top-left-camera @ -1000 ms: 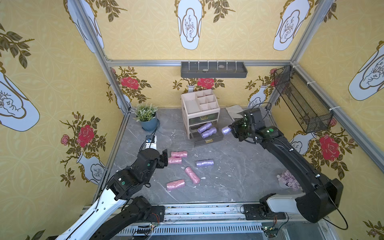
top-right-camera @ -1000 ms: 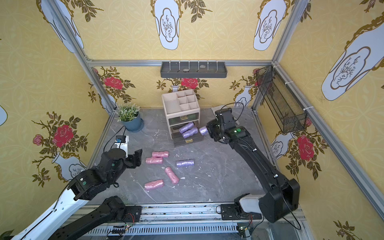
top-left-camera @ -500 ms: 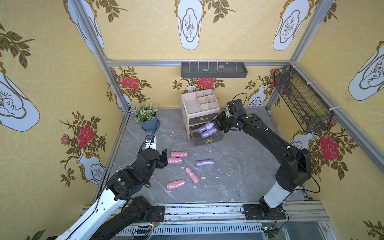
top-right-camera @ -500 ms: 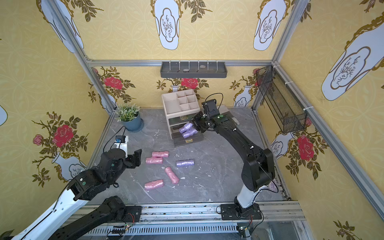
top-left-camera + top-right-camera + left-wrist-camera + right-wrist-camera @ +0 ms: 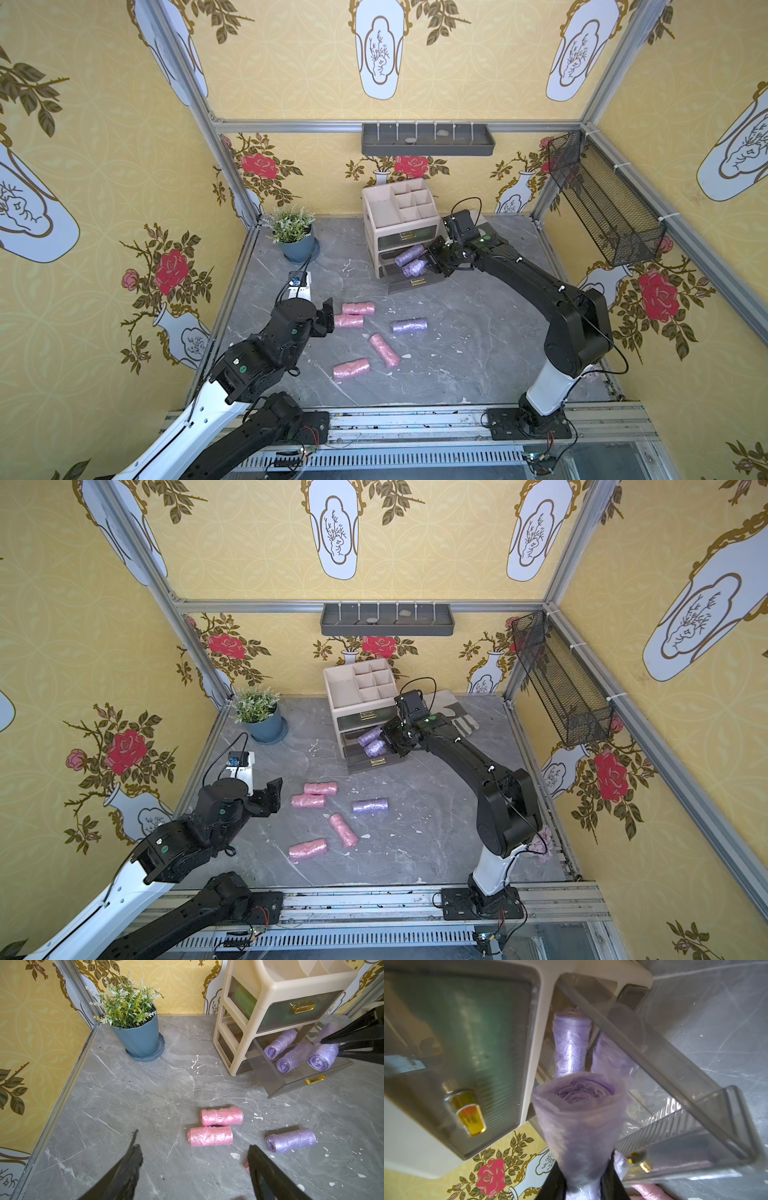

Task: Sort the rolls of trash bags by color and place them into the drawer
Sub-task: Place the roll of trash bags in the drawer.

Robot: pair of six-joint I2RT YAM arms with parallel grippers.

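Reaching over the grey marble-look tabletop in both top views, the right gripper sits at the mouth of the pulled-out smoky translucent drawer of the small beige plastic chest, where lilac rolls of crinkly plastic film lie. The left gripper hovers with its jaws apart and empty, just beside two of the four pink rolls of shiny film. One loose lilac roll lies near them on the table.

From the left wrist, two lilac rolls lie side by side in that drawer. A third, the held lilac roll, hangs above the drawer's front part between the right gripper's black fingers. Green shows through the shut top drawer.

From the right wrist, the jaws are clamped on the rear end of the held lilac roll, and most of its length sticks out forward towards the drawer.

These rolls look light and soft, with slick, yielding film, so a firm pinch should dent one rather than damage it. A grip at one end probably lets the roll pivot or slide out. The loose ones seem best taken across the middle of the cylinder, jaws square to its axis, because a round body nudged off-centre will likely roll away on the smooth tabletop.
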